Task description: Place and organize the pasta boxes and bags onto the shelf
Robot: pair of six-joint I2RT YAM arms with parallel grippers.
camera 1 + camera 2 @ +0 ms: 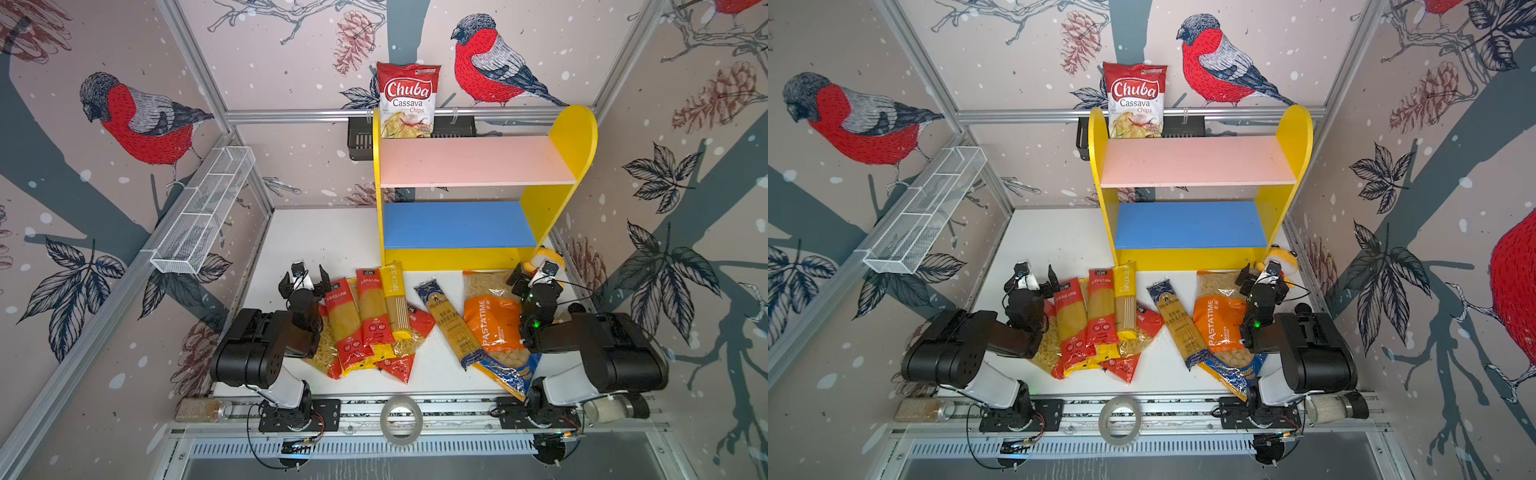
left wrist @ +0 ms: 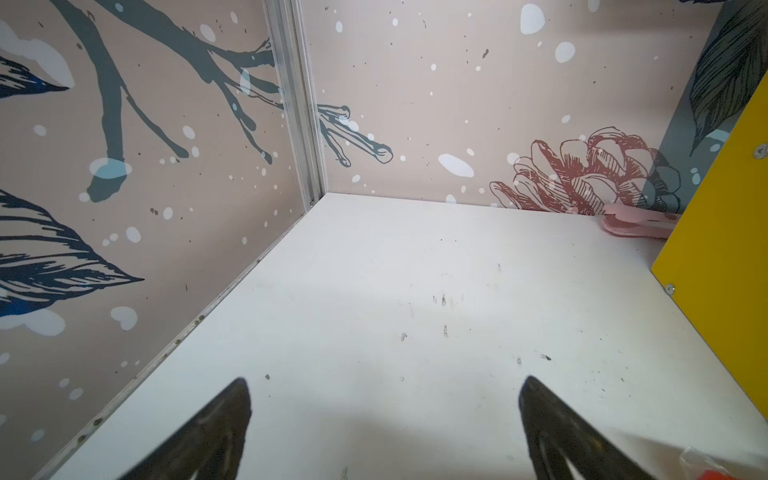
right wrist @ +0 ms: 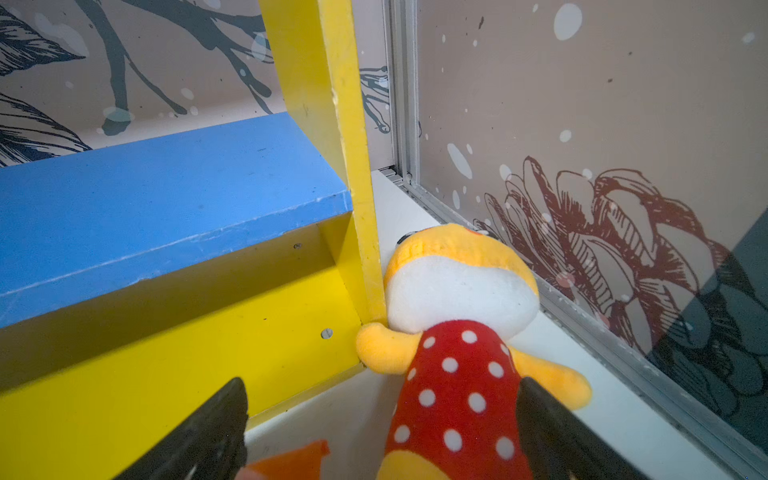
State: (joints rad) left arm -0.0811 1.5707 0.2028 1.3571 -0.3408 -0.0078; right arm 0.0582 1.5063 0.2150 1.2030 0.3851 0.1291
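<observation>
The shelf stands at the back right, with nothing on its pink upper board or its blue lower board. In front of it the pasta lies flat on the white table. Two red spaghetti packs and a yellow PASTATIME pack lie over a red bag. A dark blue spaghetti pack, an orange bag and a blue-yellow bag lie to the right. My left gripper is open over bare table, left of the red packs. My right gripper is open by the shelf's right foot.
A yellow-red plush toy leans on the shelf's right foot, partly between my right fingers. A Chuba chips bag stands in a black basket behind the shelf. A white wire rack hangs on the left wall. A tape roll lies on the front rail.
</observation>
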